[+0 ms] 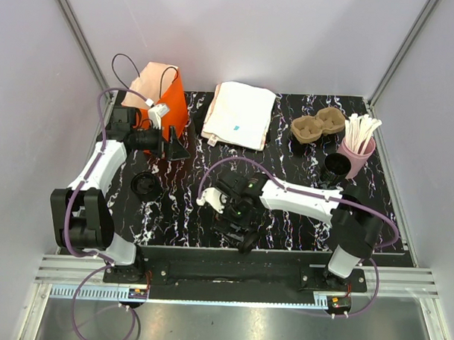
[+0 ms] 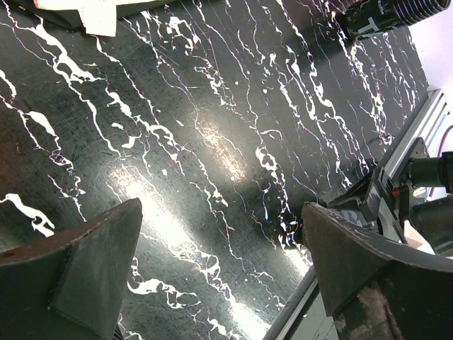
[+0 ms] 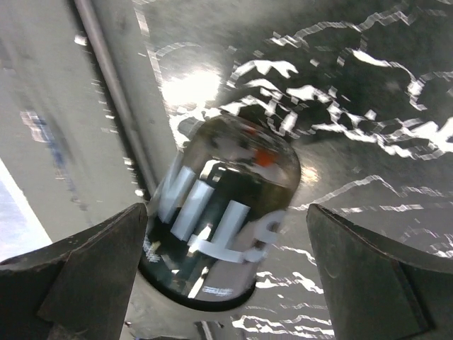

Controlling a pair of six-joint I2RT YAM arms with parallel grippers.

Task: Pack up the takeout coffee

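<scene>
The takeout coffee, a small black cup [image 1: 335,165], stands upright next to the pink cup of white sticks [image 1: 358,148] at the right. My right gripper [image 1: 242,232] is open low near the table's front edge. A blurred black cylinder with white lettering [image 3: 223,212] lies on its side between the right gripper's [image 3: 226,237] spread fingers, close to the left one. I cannot tell whether it is a second cup. My left gripper [image 1: 175,147] is open and empty beside the orange bag [image 1: 166,101]. In its wrist view, only bare tabletop shows between the left gripper's [image 2: 221,212] fingers.
A round black object stands at the left. A white folded bag [image 1: 240,114] lies at the back middle, with a brown cup carrier [image 1: 318,127] to its right. A black ribbed part with a white letter [image 2: 382,14] shows in the left wrist view. The metal front rail [image 2: 417,134] is near.
</scene>
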